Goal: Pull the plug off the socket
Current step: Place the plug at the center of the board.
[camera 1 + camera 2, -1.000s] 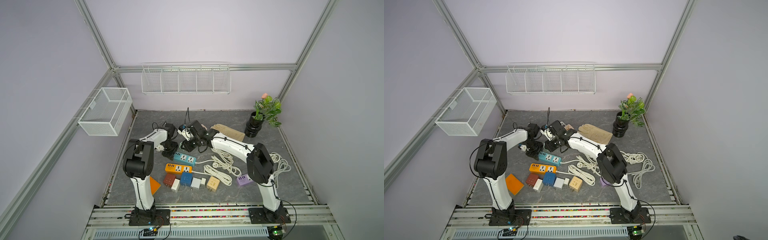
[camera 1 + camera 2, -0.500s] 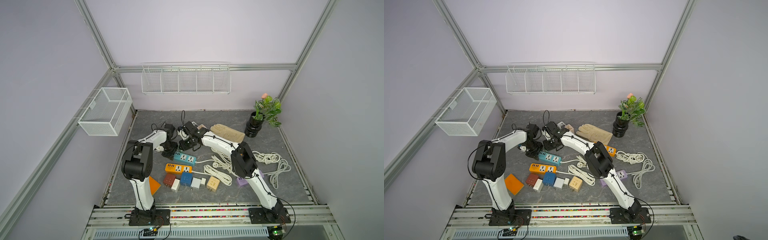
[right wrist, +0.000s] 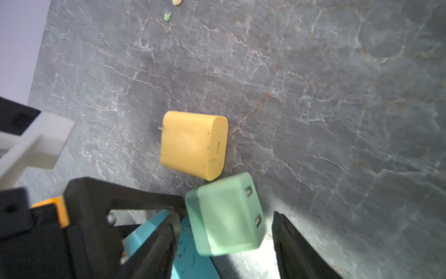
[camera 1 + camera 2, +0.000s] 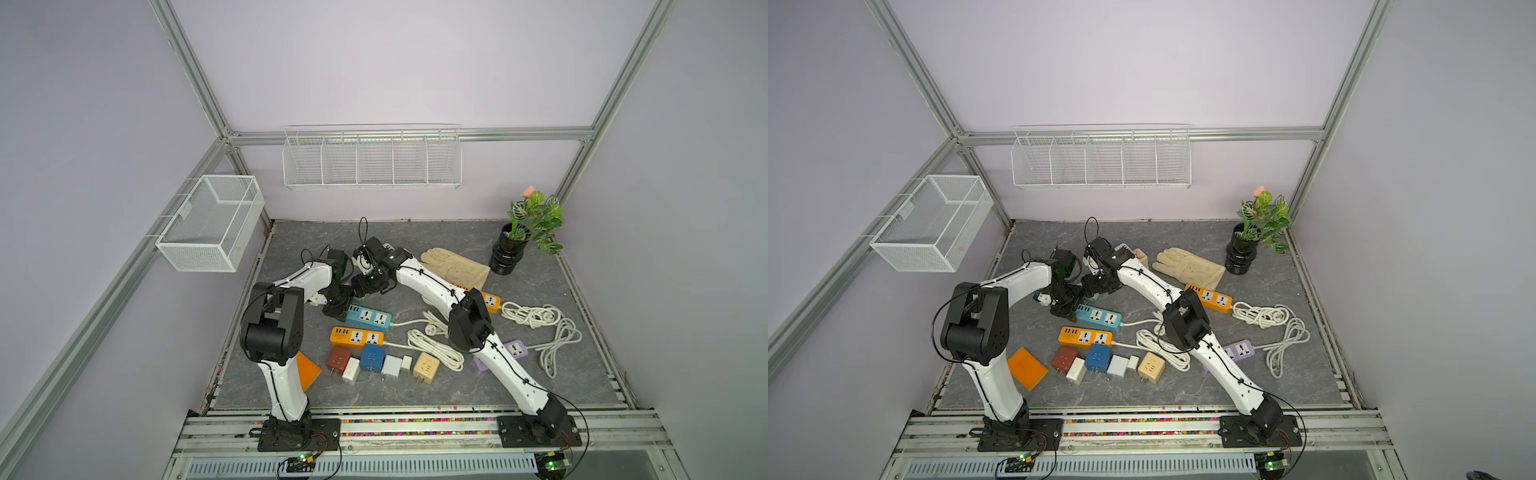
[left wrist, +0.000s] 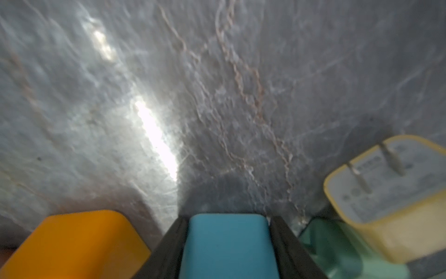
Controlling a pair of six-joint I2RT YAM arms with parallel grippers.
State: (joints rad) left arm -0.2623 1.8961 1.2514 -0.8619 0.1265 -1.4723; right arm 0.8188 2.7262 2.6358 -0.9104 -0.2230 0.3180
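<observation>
- Pincers: the right pincer (image 3: 226,216) is seen spread wider than a second ago. Bare desk (image 3: 313,96) shows between one finger and the green plug (image 3: 217,224), so nothing is gripped.
- The left pincer (image 5: 228,218) is clamped on the end of the blue strip (image 5: 229,246).
- Both prongs of the plug are exposed and clear of the strip. The pull is judged complete and the plug released.
- The plug is located between the right fingers, at the strip end, just beside a yellow plug (image 3: 193,145).
- The plug is tilted: its prong face is turned away from the strip, towards one right finger, and its back-to-prong axis is laid across the jaw gap.
- Whether it has settled cannot be told.
</observation>
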